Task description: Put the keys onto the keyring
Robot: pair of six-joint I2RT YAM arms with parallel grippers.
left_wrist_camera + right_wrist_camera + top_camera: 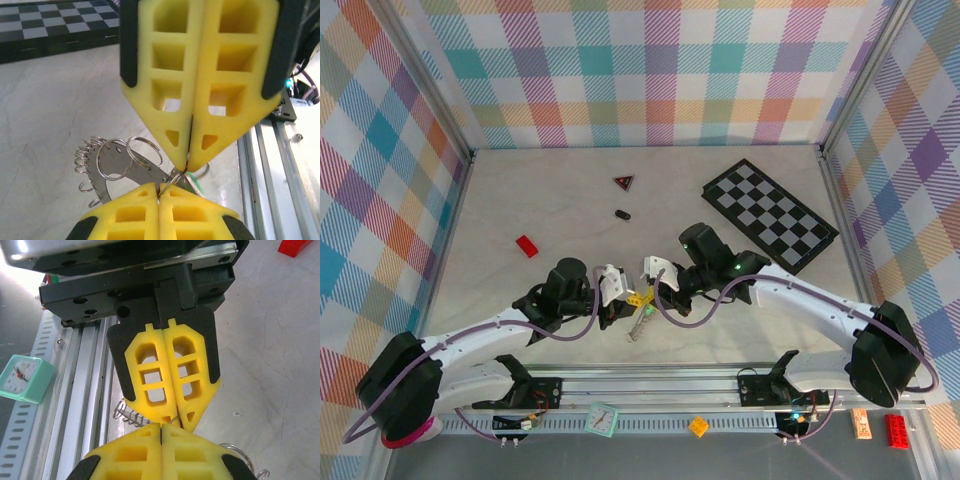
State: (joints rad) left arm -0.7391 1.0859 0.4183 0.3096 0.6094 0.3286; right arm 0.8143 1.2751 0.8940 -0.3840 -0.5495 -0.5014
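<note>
The keyring (639,323) is at the middle of the table (520,200), close to the near rail, caught where the two claw tips meet. In the left wrist view its small wire rings line a metal strip as a toothed fringe to the left.

The left claw (160,192) is pressed together on the keyring's thin wire. The right claw (190,161) is pressed together on the same wire, tip to tip with it.

The wire looks thin but stiff. An uneven pull from either arm could slip it out of one pinch or twist the loop, and the bunch would drop.

From above, the bunch trails from the tips toward the near edge. Its long axis runs far to near, with the near end leaning slightly left.
</note>
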